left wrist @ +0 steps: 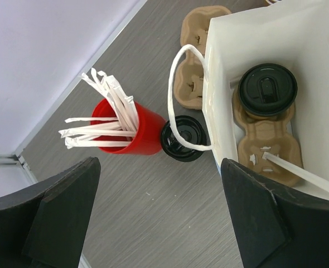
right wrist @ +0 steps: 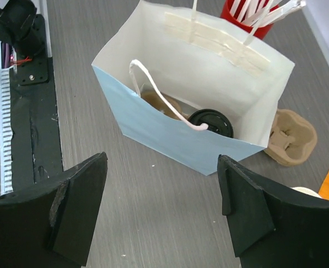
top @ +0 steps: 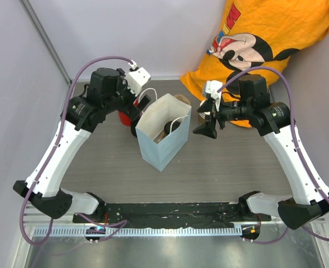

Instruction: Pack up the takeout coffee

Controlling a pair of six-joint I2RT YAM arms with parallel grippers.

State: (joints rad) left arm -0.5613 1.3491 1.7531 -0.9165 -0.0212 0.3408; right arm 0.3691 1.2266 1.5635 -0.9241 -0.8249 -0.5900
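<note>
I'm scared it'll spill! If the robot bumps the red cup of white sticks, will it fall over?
Probably easily: the red cup looks slim and light, and its sticks lean out one side. A push toward the black-lidded cup beside it might get stopped there.

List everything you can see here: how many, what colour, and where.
paper bag: one, pale blue outside, white inside, mid-table, open
carrier in bag: one, brown pulp, on the bag's floor
takeout coffee: one, black lid, seated in that carrier
second black lid: one, on the table between red cup and bag; what's under it is hidden
spare carrier: one, brown pulp, on the table beyond the bag
red cup: one, left of the bag
white sticks: a bunch, standing in the red cup
orange shirt: one, far right corner
table: one, grey woodgrain
left gripper: one, black, open, near the red cup
right gripper: one, black, open, right of the bag
</note>
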